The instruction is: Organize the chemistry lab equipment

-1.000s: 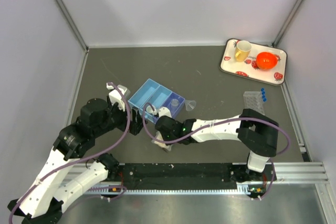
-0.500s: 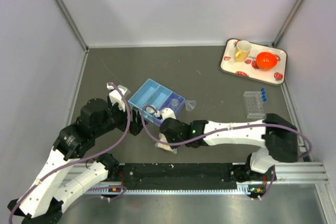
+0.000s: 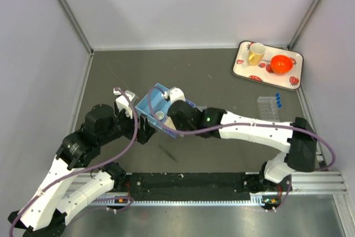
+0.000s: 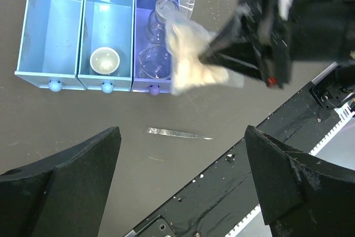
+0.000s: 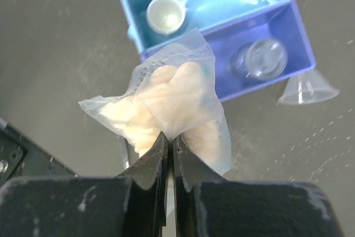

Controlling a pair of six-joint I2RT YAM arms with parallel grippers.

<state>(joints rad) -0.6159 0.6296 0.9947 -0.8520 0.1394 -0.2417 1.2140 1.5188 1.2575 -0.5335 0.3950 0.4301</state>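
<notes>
Bag (image 5: 176, 101) in right gripper (image 5: 169, 138); tube rack (image 3: 268, 109) visible from top only.

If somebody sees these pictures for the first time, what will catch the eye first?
The small bag of white material, pinched in the shut right gripper, hangs in the air beside one end of the blue three-compartment tray, left of centre. Next come the colours at the far right corner: a yellow mug and an orange bowl on the strawberry-patterned tray.

The small bag (image 5: 172, 109) is thin, crinkled clear plastic; the blue tray (image 4: 50, 26) smooth, glossy plastic; the counter (image 4: 83, 115) dark, matt, faintly scuffed.
</notes>
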